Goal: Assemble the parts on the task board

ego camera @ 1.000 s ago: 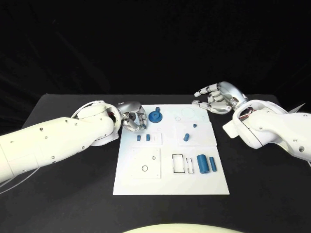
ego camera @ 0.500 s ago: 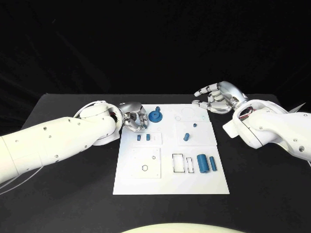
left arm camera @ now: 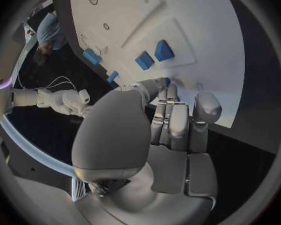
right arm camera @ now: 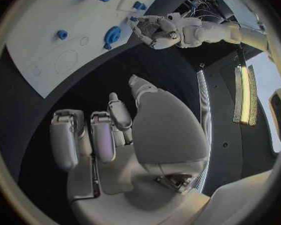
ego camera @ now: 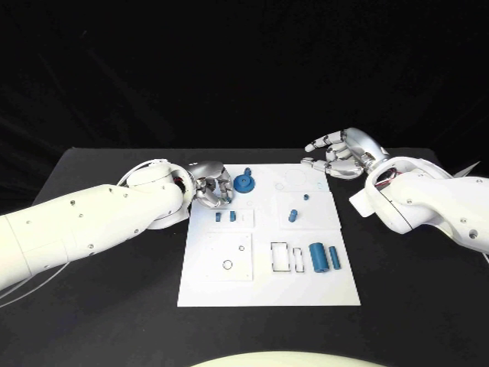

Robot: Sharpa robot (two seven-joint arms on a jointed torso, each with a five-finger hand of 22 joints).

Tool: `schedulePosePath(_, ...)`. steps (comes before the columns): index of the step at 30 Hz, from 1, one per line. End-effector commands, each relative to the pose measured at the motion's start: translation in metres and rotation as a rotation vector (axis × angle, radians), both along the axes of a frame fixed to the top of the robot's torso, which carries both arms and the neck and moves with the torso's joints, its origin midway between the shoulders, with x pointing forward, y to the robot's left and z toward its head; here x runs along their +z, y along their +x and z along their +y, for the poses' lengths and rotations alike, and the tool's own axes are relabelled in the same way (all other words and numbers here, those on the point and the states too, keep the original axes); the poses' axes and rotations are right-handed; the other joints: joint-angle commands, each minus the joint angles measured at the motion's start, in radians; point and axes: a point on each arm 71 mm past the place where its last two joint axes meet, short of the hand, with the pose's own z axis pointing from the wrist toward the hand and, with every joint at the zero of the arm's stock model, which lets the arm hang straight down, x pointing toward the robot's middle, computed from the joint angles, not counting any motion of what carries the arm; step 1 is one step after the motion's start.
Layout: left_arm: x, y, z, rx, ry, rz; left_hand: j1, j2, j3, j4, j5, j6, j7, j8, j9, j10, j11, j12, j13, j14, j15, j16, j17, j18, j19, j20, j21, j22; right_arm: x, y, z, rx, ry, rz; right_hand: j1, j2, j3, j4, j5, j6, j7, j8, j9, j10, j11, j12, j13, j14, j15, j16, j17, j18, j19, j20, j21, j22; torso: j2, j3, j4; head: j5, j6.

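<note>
Curling empty, right hand (right arm camera: pixel 115 135) hovers beside task board (right arm camera: pixel 47 50).

Left hand (ego camera: pixel 212 191) fingers curled, holding a small blue piece; right hand (ego camera: pixel 341 155) curled, empty.

My left hand (ego camera: pixel 212 192) crowds the task board (ego camera: pixel 269 287) at its ten o'clock edge, just beside the large blue part (ego camera: pixel 244 182). My right hand (ego camera: pixel 341 154) hovers off the two o'clock corner. Toward six o'clock the board lies bare, and the bench (ego camera: pixel 421 306) on both sides is open for passing.
</note>
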Motion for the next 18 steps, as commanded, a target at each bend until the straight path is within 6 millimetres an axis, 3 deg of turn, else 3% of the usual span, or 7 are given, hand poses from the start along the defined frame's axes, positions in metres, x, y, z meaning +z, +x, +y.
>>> schedulePosePath(1,-0.0015,-0.0016,-0.0036,-0.025,0.004,0.016,-0.013,0.002,0.002,-0.007,-0.002,0.005,0.004,-0.004,0.001,0.009,-0.002,-0.004,0.0,-0.002,0.004,0.003,-0.001,-0.011,0.004,0.005,0.005,0.001,0.0,-0.0004,0.0018,0.02,-0.003,-0.003,-0.004,0.004,0.005,-0.001,0.007,-0.005,-0.001,0.005,-0.002,0.002,-0.005,0.003,0.001,0.078,0.001,-0.002,0.152,0.017,0.061,0.003,0.0,0.197,0.0,-0.0001,-0.0005,0.0,0.0)
schedulePosePath(11,-0.0031,-0.0015,-0.0039,-0.02,0.018,0.03,-0.014,0.001,0.002,-0.008,-0.002,0.006,0.004,-0.005,0.001,0.009,-0.001,-0.005,0.0,-0.002,0.004,0.003,-0.001,-0.011,0.003,0.005,0.004,0.001,-0.0001,-0.0003,0.0016,0.02,-0.004,-0.002,-0.004,0.004,0.005,-0.001,0.007,-0.005,-0.001,0.005,-0.002,0.002,-0.005,0.003,0.001,0.078,0.001,-0.002,0.152,0.017,0.061,0.003,0.0,0.197,0.0,-0.0001,0.0002,-0.001,-0.001)
schedulePosePath(18,-0.0041,-0.0014,-0.0028,-0.01,0.029,0.04,-0.031,-0.007,0.004,-0.011,-0.003,-0.009,0.009,-0.023,-0.003,-0.005,0.005,-0.023,-0.002,-0.012,0.009,-0.003,-0.02,-0.007,-0.013,0.009,-0.007,-0.017,-0.0001,-0.0002,0.0012,0.019,-0.004,-0.002,-0.004,0.004,0.005,-0.001,0.007,-0.005,-0.001,0.005,-0.002,0.002,-0.005,0.003,0.001,0.078,0.001,-0.002,0.152,0.017,0.061,0.003,0.0,0.197,0.0,-0.0003,0.0003,-0.002,-0.002)
